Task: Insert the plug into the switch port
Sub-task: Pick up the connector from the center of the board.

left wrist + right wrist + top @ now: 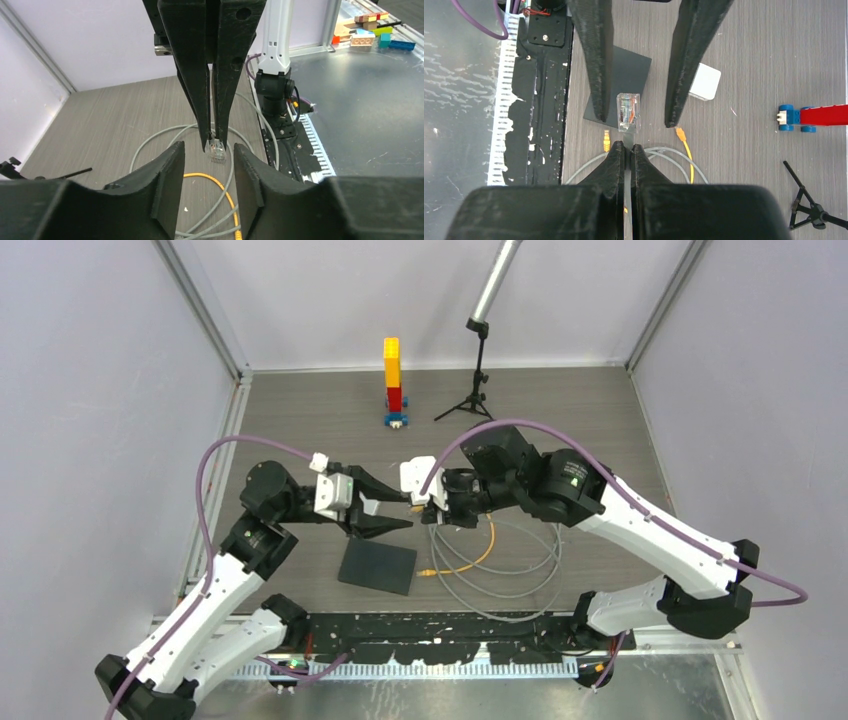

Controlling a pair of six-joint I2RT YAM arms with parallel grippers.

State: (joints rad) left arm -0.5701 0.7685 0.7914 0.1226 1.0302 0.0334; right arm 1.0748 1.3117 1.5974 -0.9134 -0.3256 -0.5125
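the right gripper [628, 148] has its jaws pressed together, pinching the clear plug [629, 112] at its cable end and holding it off the table. the left gripper [410, 511] is spread, one finger on each side of the plug. the small white box [705, 81] lies on the wood-grain table [749, 50] near the dark mat [630, 67]; its port cannot be seen.

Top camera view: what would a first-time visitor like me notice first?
Two grippers meet nose to nose over the table: the right gripper pinches a clear plug, and the left gripper straddles it with open fingers. Behind them, at the far edge, a yellow-and-red brick tower stands bright against the grey.
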